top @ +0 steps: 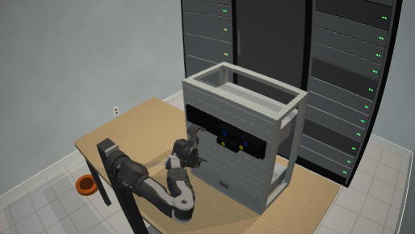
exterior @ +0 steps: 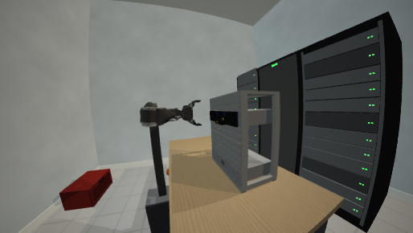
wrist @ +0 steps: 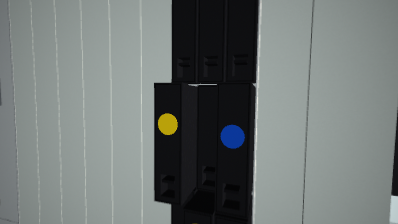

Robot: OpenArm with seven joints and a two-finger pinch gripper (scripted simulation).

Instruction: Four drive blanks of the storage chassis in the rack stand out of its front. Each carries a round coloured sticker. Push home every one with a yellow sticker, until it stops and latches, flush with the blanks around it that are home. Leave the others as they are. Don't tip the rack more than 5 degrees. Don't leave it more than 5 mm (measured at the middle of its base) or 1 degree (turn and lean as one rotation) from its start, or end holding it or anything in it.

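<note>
The grey rack (top: 242, 133) stands on the wooden table, with the black storage chassis (top: 226, 131) across its front. Blanks with small blue and yellow stickers stand out near its middle (top: 233, 142). In the wrist view a protruding blank with a yellow sticker (wrist: 167, 124) is left of centre. A protruding blank with a blue sticker (wrist: 232, 136) is to its right, and a recessed blank lies between them. My gripper (top: 199, 144) is open and empty. It hovers a short way in front of the chassis and faces it, as the exterior view also shows (exterior: 196, 113). Its fingers are out of the wrist view.
Tall black server cabinets (top: 347, 81) stand behind the table. An orange bowl (top: 85, 184) and a red box (exterior: 86, 189) lie on the floor. The arm's post (exterior: 157, 161) stands at the table's near edge.
</note>
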